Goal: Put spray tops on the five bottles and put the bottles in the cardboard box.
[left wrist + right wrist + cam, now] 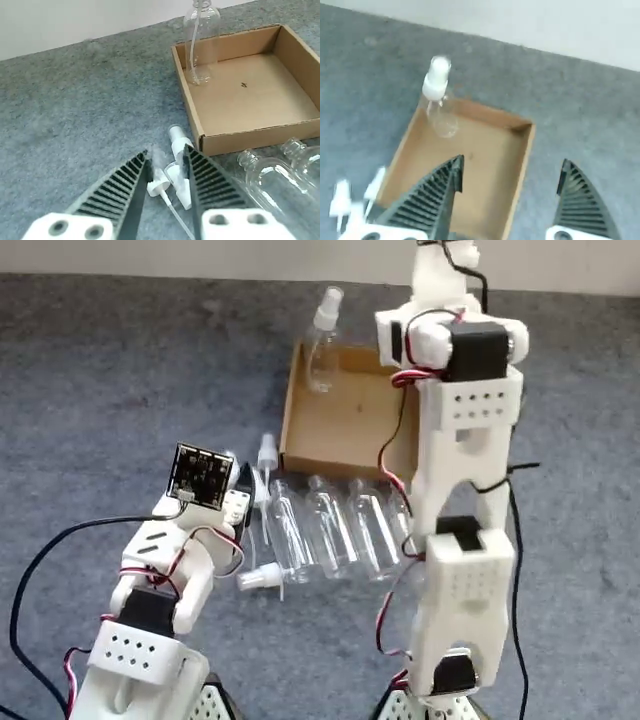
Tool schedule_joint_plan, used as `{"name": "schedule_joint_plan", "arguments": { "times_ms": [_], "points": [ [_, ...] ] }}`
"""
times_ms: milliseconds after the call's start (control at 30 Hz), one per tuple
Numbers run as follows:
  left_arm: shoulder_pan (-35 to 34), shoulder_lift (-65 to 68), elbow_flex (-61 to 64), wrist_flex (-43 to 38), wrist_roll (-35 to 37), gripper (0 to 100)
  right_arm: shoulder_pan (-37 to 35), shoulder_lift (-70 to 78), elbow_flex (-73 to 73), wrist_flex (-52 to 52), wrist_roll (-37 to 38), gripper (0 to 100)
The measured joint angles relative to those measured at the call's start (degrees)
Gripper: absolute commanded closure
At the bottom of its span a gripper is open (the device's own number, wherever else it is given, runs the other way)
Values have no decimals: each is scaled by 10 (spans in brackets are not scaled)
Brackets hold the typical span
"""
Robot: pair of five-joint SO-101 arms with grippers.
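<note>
A clear bottle (pixel 322 350) with a white spray top stands upright in the far left corner of the cardboard box (pixel 345 430). Several uncapped clear bottles (pixel 330 525) lie side by side in front of the box. Loose white spray tops (pixel 159 185) lie on the carpet by the box's near left corner. My left gripper (pixel 166 162) is nearly shut low over them, one finger on each side. My right gripper (pixel 511 165) hangs open and empty high above the box (pixel 485 150), with the capped bottle (pixel 437 95) beyond it.
The table is covered in grey carpet. The tall right arm (pixel 470 390) stands over the box's right side, its cables hanging near the bottles. Another spray top (pixel 262 580) lies beside the left arm (pixel 170 570). A pale wall bounds the far edge.
</note>
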Motion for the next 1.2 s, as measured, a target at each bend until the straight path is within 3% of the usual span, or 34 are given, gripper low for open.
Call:
{"name": "schedule_joint_plan", "arguments": {
  "times_ms": [133, 233, 333, 433, 600, 867, 1067, 1200],
  "points": [
    [-7, 3, -52, 32, -11, 937, 4, -153, 224, 0, 55, 744],
    [-34, 3, -100, 113, -50, 934, 3, -273, 423, 0, 97, 742],
    [-66, 3, -139, 214, -60, 870, 4, -370, 616, -5, 121, 741],
    [-92, 3, -150, 300, -72, 791, 3, -432, 796, -58, 133, 718],
    [-96, 31, -150, 337, -94, 798, 3, -455, 1032, -169, 134, 674],
    [-102, 66, -109, 327, -94, 804, 3, -458, 1111, -286, 110, 678],
    [-107, 67, -65, 279, -94, 804, 5, -424, 1123, -339, 103, 757],
    [-133, 67, -50, 256, -94, 804, 45, -360, 1123, -358, 101, 793]
  ]
}}
